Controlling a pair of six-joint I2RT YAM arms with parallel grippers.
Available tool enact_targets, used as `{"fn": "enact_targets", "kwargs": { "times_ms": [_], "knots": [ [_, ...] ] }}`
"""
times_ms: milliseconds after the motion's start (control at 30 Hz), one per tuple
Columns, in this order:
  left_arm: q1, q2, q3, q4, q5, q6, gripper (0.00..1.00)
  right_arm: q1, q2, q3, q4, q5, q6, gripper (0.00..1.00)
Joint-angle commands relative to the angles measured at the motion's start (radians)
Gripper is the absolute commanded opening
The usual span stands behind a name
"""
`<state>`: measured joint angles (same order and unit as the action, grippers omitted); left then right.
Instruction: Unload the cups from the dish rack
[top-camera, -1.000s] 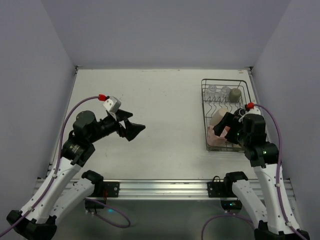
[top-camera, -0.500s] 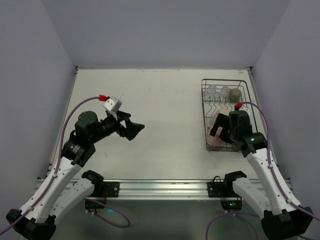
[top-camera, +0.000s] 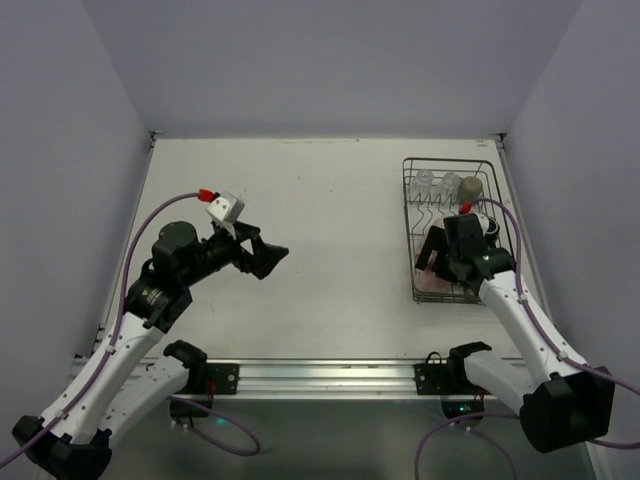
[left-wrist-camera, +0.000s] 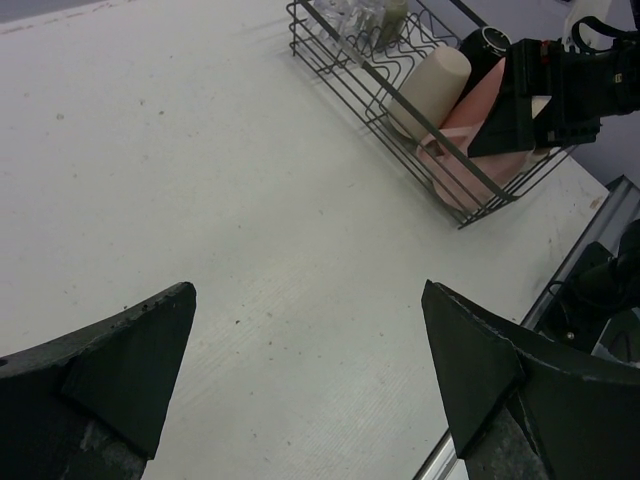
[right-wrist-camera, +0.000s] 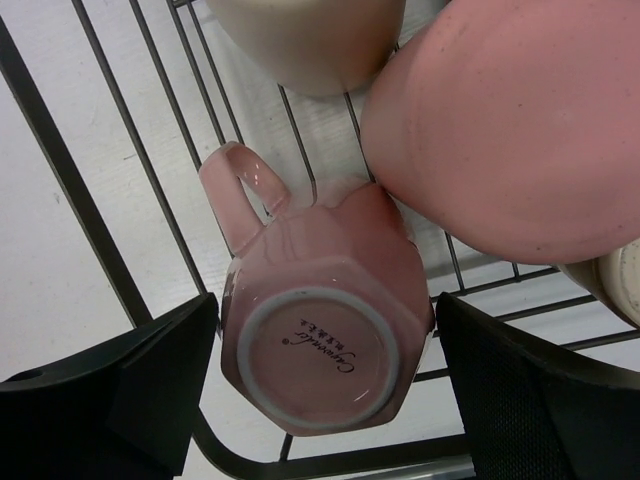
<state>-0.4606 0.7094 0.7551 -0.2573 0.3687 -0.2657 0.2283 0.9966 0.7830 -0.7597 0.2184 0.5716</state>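
Observation:
The dark wire dish rack (top-camera: 450, 160) stands at the right of the table. It holds a pale pink mug (right-wrist-camera: 320, 340) lying base up, a salmon-pink tumbler (right-wrist-camera: 510, 120), a beige cup (right-wrist-camera: 310, 40), a black mug (left-wrist-camera: 480, 45), clear glasses (top-camera: 435, 183) and an olive-grey mug (top-camera: 470, 187). My right gripper (top-camera: 437, 258) is open inside the rack's near end. Its fingers (right-wrist-camera: 150, 380) stand close on either side of the pale pink mug's base. My left gripper (top-camera: 268, 258) is open and empty above bare table, far left of the rack (left-wrist-camera: 400, 100).
The table's right edge and a side wall run close beside the rack. A metal rail (top-camera: 330, 372) lines the near edge. The rack's upright wires (right-wrist-camera: 60, 170) surround the mug.
My right gripper has moved forward and down into the rack's near end, over the pale pink mug. The left arm has barely moved.

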Motion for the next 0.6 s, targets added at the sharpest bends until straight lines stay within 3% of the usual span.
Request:
{"fn": "enact_targets", "kwargs": {
  "times_ms": [0, 167, 233, 433, 567],
  "knots": [
    [-0.006, -0.002, 0.009, -0.005, -0.020, 0.023, 1.00, 0.002, 0.030, 0.007, 0.037, 0.018, 0.027, 0.91],
    [-0.007, 0.001, 0.010, -0.011, -0.039, 0.023, 1.00, 0.002, 0.053, 0.010, 0.028, 0.021, 0.034, 0.90],
    [-0.007, 0.001, 0.012, -0.013, -0.046, 0.023, 1.00, 0.002, 0.054, 0.013, 0.026, 0.033, 0.039, 0.85],
    [-0.018, 0.004, 0.012, -0.013, -0.056, 0.020, 1.00, 0.002, -0.031, 0.038, -0.006, 0.096, 0.045, 0.44],
    [-0.016, 0.013, 0.012, 0.006, -0.037, 0.003, 1.00, 0.003, -0.143, 0.071, -0.003, 0.069, 0.037, 0.39]
  ]
}}
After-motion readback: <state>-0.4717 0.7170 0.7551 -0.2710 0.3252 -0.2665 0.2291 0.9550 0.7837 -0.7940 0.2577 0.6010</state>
